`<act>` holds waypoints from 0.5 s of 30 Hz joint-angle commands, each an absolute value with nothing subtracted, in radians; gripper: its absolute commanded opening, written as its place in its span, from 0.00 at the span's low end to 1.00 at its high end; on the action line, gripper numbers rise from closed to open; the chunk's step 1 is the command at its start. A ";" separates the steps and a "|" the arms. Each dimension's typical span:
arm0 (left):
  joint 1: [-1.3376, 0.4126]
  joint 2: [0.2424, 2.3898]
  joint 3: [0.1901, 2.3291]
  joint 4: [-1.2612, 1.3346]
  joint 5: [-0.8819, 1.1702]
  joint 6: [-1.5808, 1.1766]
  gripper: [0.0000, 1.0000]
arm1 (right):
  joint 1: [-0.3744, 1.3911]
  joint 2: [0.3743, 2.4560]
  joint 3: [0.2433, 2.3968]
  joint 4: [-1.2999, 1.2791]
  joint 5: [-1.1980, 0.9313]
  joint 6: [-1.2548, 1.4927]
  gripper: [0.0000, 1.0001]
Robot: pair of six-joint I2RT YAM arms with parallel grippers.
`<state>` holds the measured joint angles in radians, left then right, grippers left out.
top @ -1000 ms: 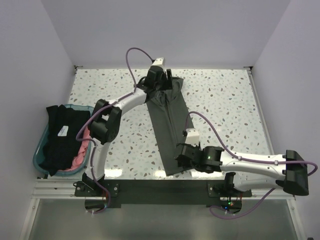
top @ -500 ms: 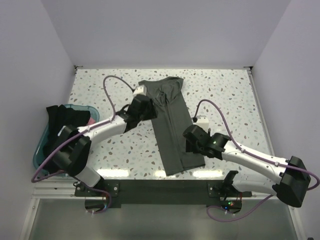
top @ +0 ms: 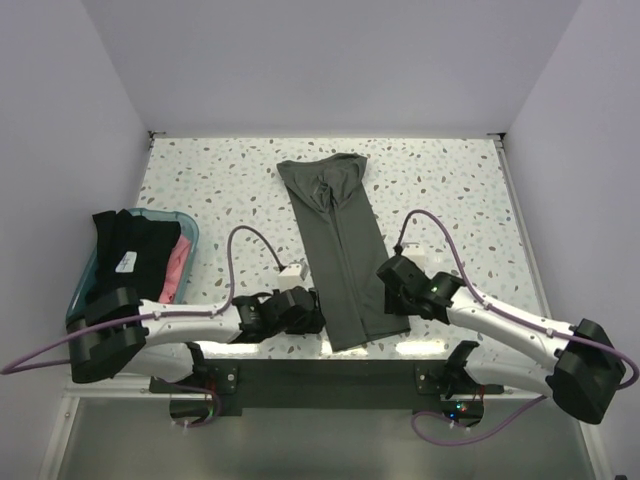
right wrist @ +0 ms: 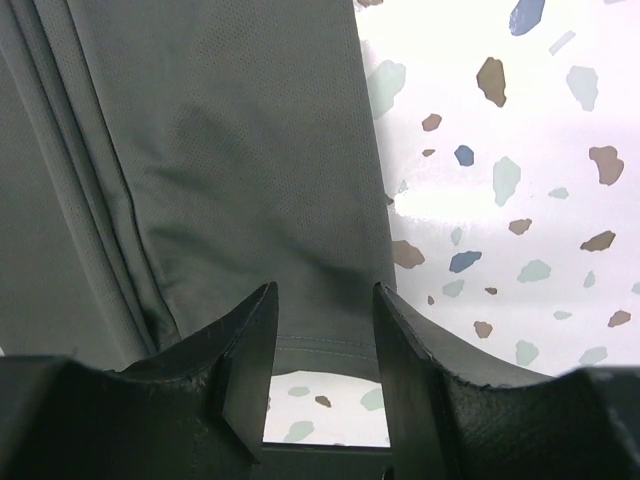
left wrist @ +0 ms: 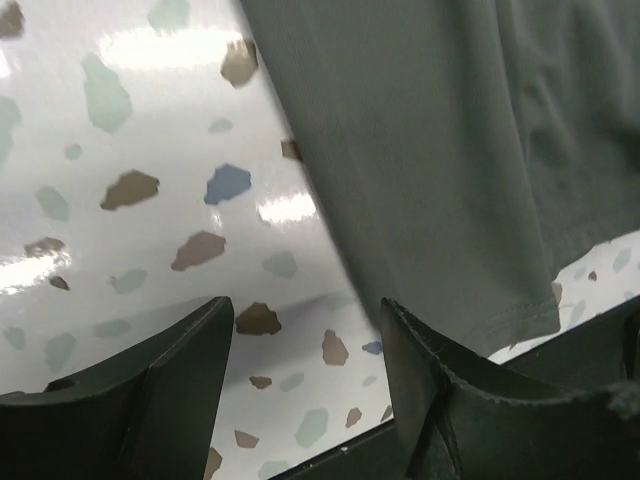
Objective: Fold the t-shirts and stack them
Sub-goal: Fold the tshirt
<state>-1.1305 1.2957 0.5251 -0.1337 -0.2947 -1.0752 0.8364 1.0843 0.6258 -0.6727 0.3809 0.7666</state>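
Where black t-shirt [top: 138, 242] lies in tub [top: 192, 235], white tag [top: 125, 262], unreadable.

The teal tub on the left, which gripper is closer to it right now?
Left. The left gripper is right of the tub, at the green shirt's near left edge; the right gripper is at the shirt's opposite edge, farther away.
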 commanded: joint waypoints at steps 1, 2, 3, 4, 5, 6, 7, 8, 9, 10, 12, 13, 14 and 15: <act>-1.193 1.307 0.488 -0.015 -0.301 -1.150 0.66 | 0.830 1.052 0.606 -0.655 0.358 0.781 0.47; -1.209 1.319 0.489 0.030 -0.299 -1.150 0.66 | 0.831 1.051 0.603 -0.655 0.356 0.785 0.47; -1.222 1.333 0.489 0.069 -0.293 -1.150 0.66 | 0.830 1.052 0.597 -0.655 0.354 0.791 0.47; -1.248 1.356 0.485 0.083 -0.291 -1.155 0.66 | 0.830 1.052 0.595 -0.655 0.351 0.795 0.47; -1.258 1.368 0.485 0.098 -0.282 -1.161 0.66 | 0.830 1.052 0.594 -0.657 0.351 0.799 0.47; -1.267 1.380 0.482 0.127 -0.279 -1.172 0.66 | 0.830 1.052 0.591 -0.660 0.350 0.805 0.47; -1.282 1.400 0.474 0.135 -0.276 -1.181 0.65 | 0.830 1.052 0.589 -0.661 0.351 0.810 0.47; -1.288 1.411 0.474 0.143 -0.272 -1.186 0.63 | 0.830 1.051 0.588 -0.661 0.348 0.813 0.47; -1.292 1.422 0.476 0.134 -0.264 -1.204 0.62 | 0.830 1.049 0.584 -0.661 0.350 0.821 0.47; -1.298 1.440 0.485 0.118 -0.264 -1.212 0.60 | 0.830 1.048 0.583 -0.661 0.350 0.824 0.47; -1.305 1.450 0.492 0.068 -0.276 -1.239 0.50 | 0.831 1.045 0.584 -0.667 0.353 0.830 0.48; -1.313 1.457 0.503 0.052 -0.279 -1.247 0.47 | 0.831 1.045 0.587 -0.670 0.353 0.830 0.48; -1.316 1.460 0.506 0.032 -0.282 -1.253 0.43 | 0.830 1.045 0.595 -0.678 0.351 0.830 0.48; -1.319 1.466 0.511 0.019 -0.285 -1.255 0.39 | 0.828 1.045 0.600 -0.680 0.354 0.828 0.48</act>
<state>-1.2999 1.4281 0.5053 0.1143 -0.2813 -1.2114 0.8345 1.0645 0.5835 -0.6735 0.3481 0.8078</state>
